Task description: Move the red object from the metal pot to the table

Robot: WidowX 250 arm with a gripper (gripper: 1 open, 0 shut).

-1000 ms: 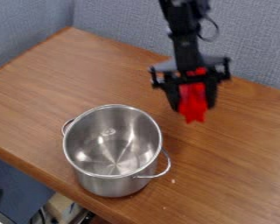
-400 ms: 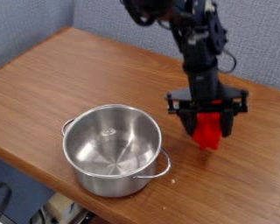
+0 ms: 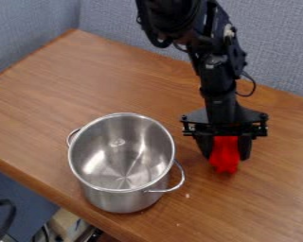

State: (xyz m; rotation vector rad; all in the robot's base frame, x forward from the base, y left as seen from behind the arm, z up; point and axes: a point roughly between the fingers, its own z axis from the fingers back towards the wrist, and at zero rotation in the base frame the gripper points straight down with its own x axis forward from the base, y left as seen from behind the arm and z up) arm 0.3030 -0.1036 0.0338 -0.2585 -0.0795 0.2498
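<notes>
Brown wood surface (image 3: 65, 80) carries one metal pot (image 3: 121, 161); at its three o'clock, one arm's fingers (image 3: 225, 149) stand clamped on the single red object (image 3: 225, 157), low, outside the pot
</notes>
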